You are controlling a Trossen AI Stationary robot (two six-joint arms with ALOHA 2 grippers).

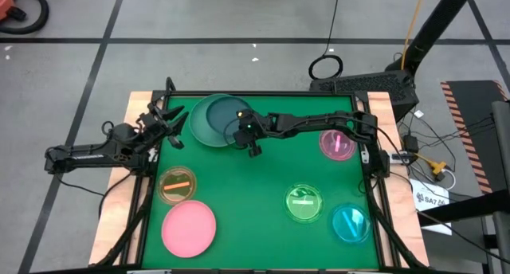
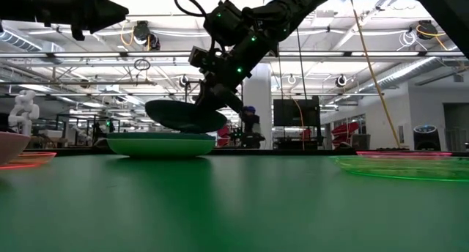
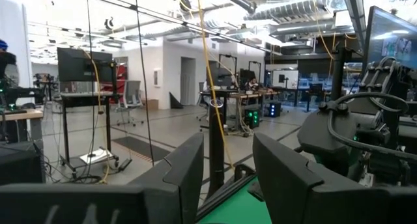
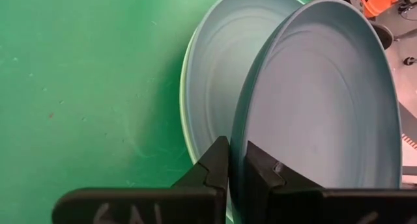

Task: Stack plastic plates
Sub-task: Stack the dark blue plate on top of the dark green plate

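Note:
A light green plate (image 1: 236, 103) lies at the table's far left with a grey-teal plate (image 4: 212, 74) on it; both show in the low view as one low stack (image 2: 161, 145). My right gripper (image 1: 241, 132) is shut on a mid-sized dark teal plate (image 1: 209, 123), held just above that stack (image 2: 183, 116). My left gripper (image 1: 174, 123) is open and empty in the air at the table's far left, beside the stack. My right gripper pinches the dark teal plate's rim (image 4: 236, 164) between its two fingers, one on the hollow upper face and one on the underside. The fingers come from the table's right, slanting down. The plate is lifted clear, slightly tilted, over the grey-teal plate.
A small magenta plate (image 1: 336, 143) lies at the far right, a green one (image 1: 304, 203) and a cyan one (image 1: 349, 223) at the near right. An amber plate (image 1: 177, 184) and a large pink plate (image 1: 189, 228) lie at the near left. The middle of the mat is bare.

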